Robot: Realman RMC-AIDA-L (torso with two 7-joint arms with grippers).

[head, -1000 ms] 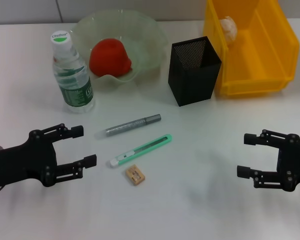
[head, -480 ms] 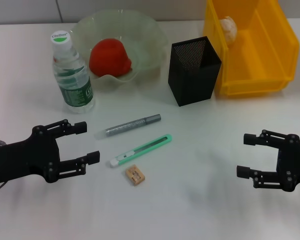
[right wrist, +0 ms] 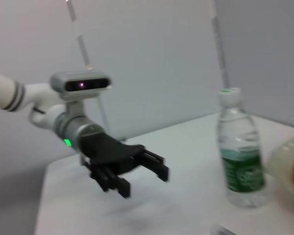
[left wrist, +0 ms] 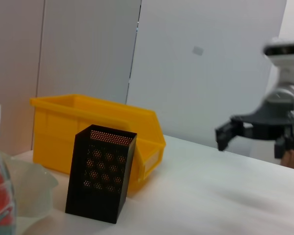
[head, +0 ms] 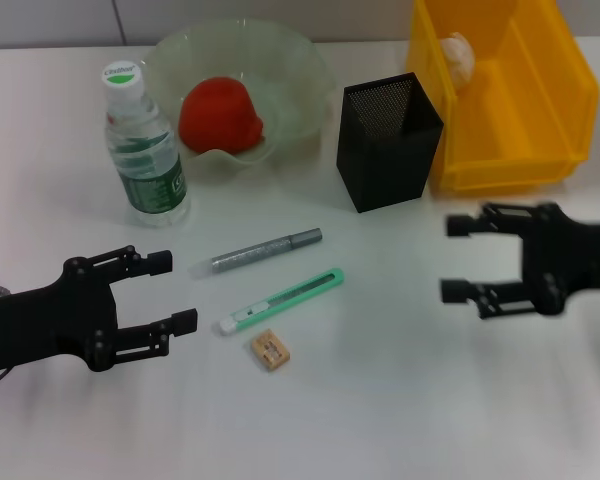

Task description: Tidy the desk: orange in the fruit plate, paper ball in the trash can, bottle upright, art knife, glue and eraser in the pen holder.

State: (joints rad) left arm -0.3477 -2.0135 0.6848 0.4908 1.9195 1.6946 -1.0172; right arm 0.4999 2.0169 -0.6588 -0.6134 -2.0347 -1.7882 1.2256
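Orange fruit: the orange (head: 220,115) is seen lying in the fruit plate (head: 300,85); this part is judged done
Paper ball: the paper ball (head: 457,52) is seen inside the yellow trash can (head: 540,100); judged done
Bottle: the bottle (head: 143,150) is seen upright on the surface (head: 380,400), beside the plate; judged done
Left to do: the glue (head: 267,250), the art knife (head: 282,300) and the eraser (head: 270,350) are seen lying on the surface, near the black pen holder (head: 388,142) but outside it; none is held
Left pincer (head: 162,292): released, empty, hovering just beside the knife and glue
Right pincer (head: 458,258): released, empty, low over the surface in front of the trash can
Views: the three small items are shown together only by the head view; the mesh side of the holder is shown by the left wrist view; the left pincer and bottle are shown from the side by the right wrist view
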